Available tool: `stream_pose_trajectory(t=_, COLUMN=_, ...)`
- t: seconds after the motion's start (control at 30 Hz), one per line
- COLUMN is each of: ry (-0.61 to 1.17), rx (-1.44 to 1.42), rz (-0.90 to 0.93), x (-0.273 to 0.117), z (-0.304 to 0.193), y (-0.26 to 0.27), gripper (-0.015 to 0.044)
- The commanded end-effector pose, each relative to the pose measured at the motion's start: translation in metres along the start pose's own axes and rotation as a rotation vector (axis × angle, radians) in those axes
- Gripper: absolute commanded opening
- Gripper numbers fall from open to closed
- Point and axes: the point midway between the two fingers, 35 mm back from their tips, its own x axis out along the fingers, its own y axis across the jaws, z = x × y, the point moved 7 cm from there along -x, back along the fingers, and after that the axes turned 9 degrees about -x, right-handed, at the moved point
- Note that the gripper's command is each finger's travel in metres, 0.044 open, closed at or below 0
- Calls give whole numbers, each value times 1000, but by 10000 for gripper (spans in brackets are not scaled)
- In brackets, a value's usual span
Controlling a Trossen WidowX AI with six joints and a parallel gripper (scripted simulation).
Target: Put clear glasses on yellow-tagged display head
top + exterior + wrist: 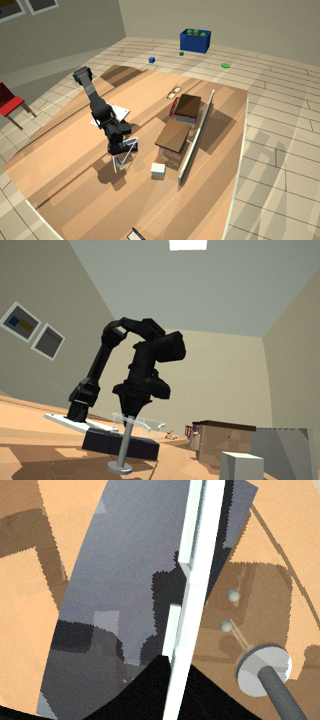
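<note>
My gripper points down, shut on the clear glasses. They are held above a dark block, near a grey post stand, with temples spread toward the stand's side. The nearer display head has a flat brown top and wears no visible glasses; a small yellow tag shows low on its face side. The other head, behind it, wears red glasses. Contact between clear glasses and post cannot be told.
A long upright panel stands behind both heads. A white block stands beside the nearer head. Orange glasses lie beyond the red-glasses head. A black-rimmed object lies at the near edge of view.
</note>
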Motion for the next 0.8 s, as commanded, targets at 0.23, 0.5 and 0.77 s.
stream_pose_trajectory(t=0.23, ry=0, rx=-3, rz=-10, x=-18, z=-6, y=0, gripper=0)
stream_pose_trajectory(t=0.5, ry=0, rx=-3, rz=-10, x=-59, z=-8, y=1, gripper=0)
stream_pose_trajectory(t=0.77, ry=0, rx=9, rz=-10, x=-62, z=-9, y=2, gripper=0)
